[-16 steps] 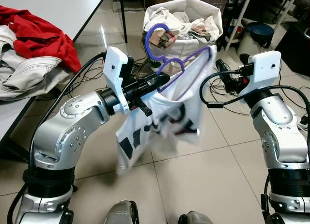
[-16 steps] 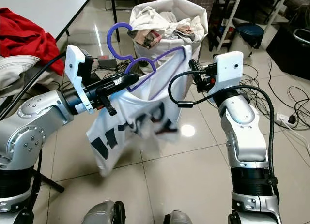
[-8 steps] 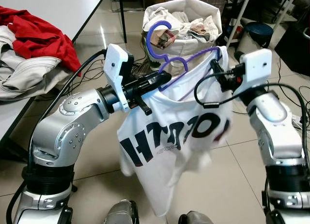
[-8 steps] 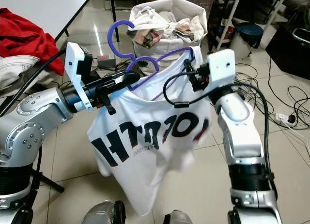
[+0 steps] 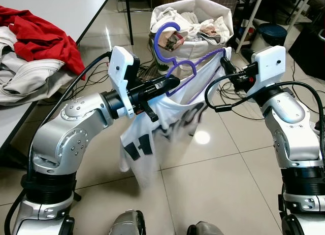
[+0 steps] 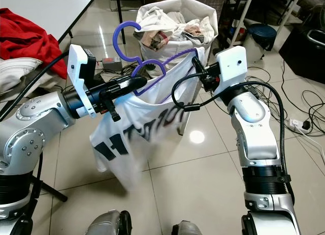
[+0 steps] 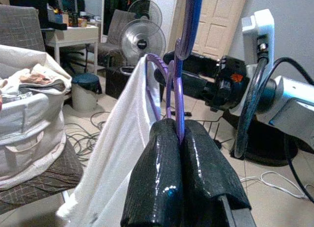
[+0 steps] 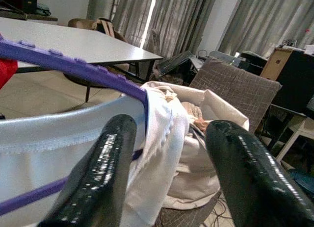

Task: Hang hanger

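The purple hanger, at upper centre of the left eye view, carries a white printed T-shirt that droops toward the tiled floor; the hanger looks light, stiff and thin, best taken at its neck below the hook, whereas the shirt is soft and may slide off its arms. The left tool is clamped tight on the hanger's neck, and the right tool, fingers spread wide, sits at the hanger's far shoulder with the shirt's edge between them. Behind stands a laundry bag; a tabletop with red cloth lies upper left.
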`<state>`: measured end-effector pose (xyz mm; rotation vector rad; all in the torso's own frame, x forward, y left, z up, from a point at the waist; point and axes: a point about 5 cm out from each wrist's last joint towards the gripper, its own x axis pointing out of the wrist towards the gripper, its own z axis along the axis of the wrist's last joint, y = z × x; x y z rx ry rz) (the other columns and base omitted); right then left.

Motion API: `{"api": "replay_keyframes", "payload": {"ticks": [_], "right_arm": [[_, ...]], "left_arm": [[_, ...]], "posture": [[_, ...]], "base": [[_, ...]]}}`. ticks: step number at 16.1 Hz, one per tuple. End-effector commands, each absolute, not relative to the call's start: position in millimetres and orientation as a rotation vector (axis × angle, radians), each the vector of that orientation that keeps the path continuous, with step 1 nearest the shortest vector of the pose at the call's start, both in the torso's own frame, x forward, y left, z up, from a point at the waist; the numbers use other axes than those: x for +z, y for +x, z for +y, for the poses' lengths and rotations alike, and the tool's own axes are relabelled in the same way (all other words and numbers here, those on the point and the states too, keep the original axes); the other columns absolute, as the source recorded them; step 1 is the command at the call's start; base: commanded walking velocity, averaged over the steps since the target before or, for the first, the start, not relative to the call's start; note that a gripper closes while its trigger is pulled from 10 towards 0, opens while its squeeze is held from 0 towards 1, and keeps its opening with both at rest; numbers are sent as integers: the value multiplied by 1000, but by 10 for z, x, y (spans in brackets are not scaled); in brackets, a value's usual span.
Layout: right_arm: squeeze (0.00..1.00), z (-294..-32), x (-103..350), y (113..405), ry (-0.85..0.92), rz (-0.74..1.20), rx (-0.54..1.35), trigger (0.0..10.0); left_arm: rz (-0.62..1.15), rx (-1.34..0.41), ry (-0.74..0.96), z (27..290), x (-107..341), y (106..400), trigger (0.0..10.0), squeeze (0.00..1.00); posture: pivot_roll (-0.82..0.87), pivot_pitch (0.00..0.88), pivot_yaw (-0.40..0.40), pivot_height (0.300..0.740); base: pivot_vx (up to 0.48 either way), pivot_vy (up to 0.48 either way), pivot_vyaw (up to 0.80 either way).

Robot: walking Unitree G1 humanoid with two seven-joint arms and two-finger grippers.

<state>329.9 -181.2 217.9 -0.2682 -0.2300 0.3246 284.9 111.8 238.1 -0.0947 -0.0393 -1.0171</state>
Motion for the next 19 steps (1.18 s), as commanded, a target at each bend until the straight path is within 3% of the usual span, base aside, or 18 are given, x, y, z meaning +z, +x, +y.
{"api": "replay_keyframes", "payload": {"ticks": [1,19], "right_arm": [[0,-1837,2195,3310,-277,-236,328,0],[0,-1987,2276,3298,-232,-195,383,0]], "left_arm": [[-79,-1068,-80,1081,2480,2802,0,0],[-31,-1106,19,1173,2430,2807,0,0]], "posture": [[-69,74,6,740],[-60,75,-2,740]], "base": [[0,0,0],[0,0,0]]}}
